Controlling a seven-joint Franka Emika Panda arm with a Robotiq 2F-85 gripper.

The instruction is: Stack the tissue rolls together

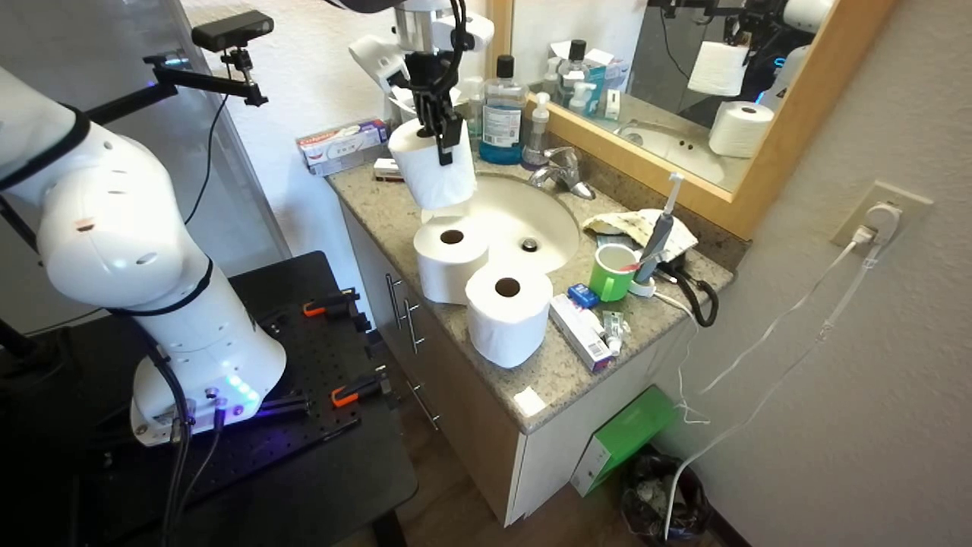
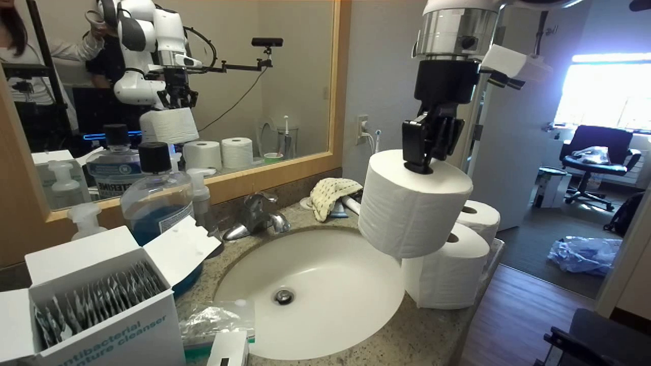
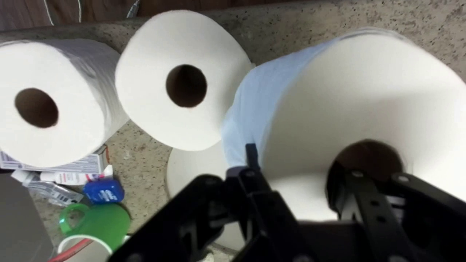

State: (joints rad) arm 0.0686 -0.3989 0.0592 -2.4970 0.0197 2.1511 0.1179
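My gripper (image 1: 436,146) is shut on a white tissue roll (image 1: 439,178), pinching its wall with one finger in the core and the other outside. The held roll is tilted and raised above the counter beside the sink, as the other exterior camera's picture of the held roll (image 2: 407,213) also shows. Two more rolls stand upright side by side on the counter: a middle roll (image 1: 448,277) and a near-corner roll (image 1: 507,327). In the wrist view the held roll (image 3: 356,91) is right of the middle roll (image 3: 149,80) and the corner roll (image 3: 76,142). The fingertip inside the core is hidden.
The sink (image 2: 346,310) lies beside the rolls, with a faucet (image 1: 563,173) behind it. A mouthwash bottle (image 1: 501,125) and a mirror stand along the wall. A green cup (image 1: 610,285) and toothpaste box (image 1: 581,334) are near the corner roll. An open white box (image 2: 117,330) is at the far end.
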